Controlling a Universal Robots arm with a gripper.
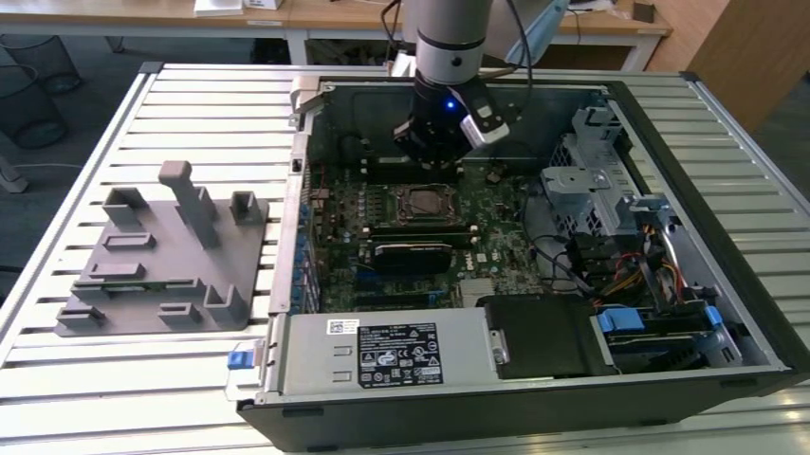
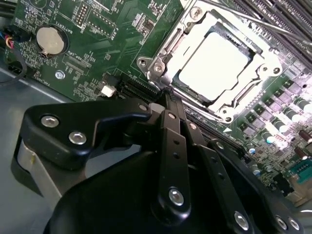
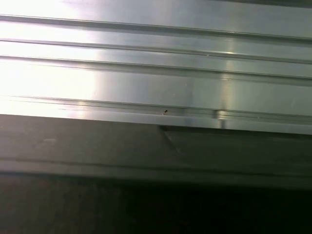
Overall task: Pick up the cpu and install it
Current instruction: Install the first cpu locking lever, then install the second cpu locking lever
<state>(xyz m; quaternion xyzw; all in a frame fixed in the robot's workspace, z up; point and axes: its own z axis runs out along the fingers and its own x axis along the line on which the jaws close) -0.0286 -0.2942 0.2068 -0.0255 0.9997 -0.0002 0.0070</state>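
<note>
My end effector (image 2: 168,97) hung over the green board (image 2: 97,44) inside the open computer case (image 1: 746,313), fingers drawn together to a narrow point with nothing between them. Just beyond the fingertips lay the cpu (image 2: 214,63), flat in its socket frame (image 2: 161,61) near the middle of the board, apart from my fingers. I judged the chip light, stiff and fragile, with a slick metal top, so the thin rim on opposite sides was the place to grip. My arm (image 1: 452,38) came straight down from above the case's far wall, wrist vertical. The grey tray (image 1: 152,256) sat on the tabletop (image 1: 76,398) beside the case.
</note>
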